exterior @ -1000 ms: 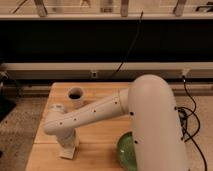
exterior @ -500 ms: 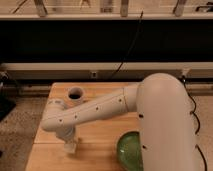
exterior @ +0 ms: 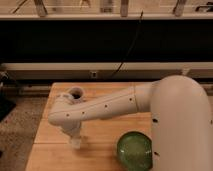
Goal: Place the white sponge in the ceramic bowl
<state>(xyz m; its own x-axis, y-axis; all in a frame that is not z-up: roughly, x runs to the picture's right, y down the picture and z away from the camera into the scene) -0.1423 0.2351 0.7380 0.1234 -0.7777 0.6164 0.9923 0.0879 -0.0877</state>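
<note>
while the white arm reached across the desk, the pincer pointed down near its left edge; cannot tell its state. white sponge hidden, cannot tell where. green ceramic bowl sat by the front edge, small white cup near the back-left corner.

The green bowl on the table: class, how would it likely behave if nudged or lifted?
The green bowl looks glossy, so probably slippery to grip. It is wide and low on the table, so likely to slide rather than tip. If ceramic, it is probably heavy and breakable. The gripper is left of it, near the table.
</note>
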